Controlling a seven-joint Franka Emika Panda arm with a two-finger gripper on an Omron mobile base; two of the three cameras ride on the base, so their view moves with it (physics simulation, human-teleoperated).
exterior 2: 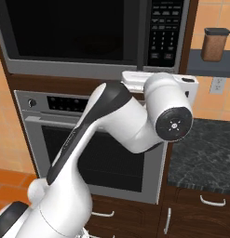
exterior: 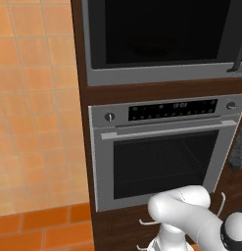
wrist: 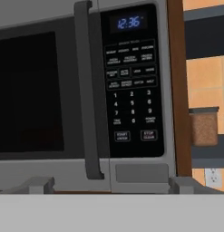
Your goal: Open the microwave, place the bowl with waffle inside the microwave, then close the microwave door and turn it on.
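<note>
The microwave (exterior: 157, 39) is built into the dark wood cabinet above the oven, and its door (wrist: 36, 90) of black glass is shut. Along the door's right edge runs the dark vertical handle (wrist: 88, 90). Right of it is the keypad panel (wrist: 131, 86) with a lit clock. My gripper (wrist: 111, 186) faces the microwave's lower right front, just below the handle's foot and the keypad. It is open wide, with nothing between its fingertips (wrist: 38, 185). In the right base view my white hand (exterior 2: 181, 82) is raised to the microwave's lower edge. The bowl is out of view.
A silver oven (exterior: 161, 157) with a bar handle sits under the microwave. To the right, a shelf holds a brown jar (exterior 2: 214, 44) above a dark stone counter (exterior 2: 205, 153) with drawers below. An orange tiled wall (exterior: 34, 98) lies to the left.
</note>
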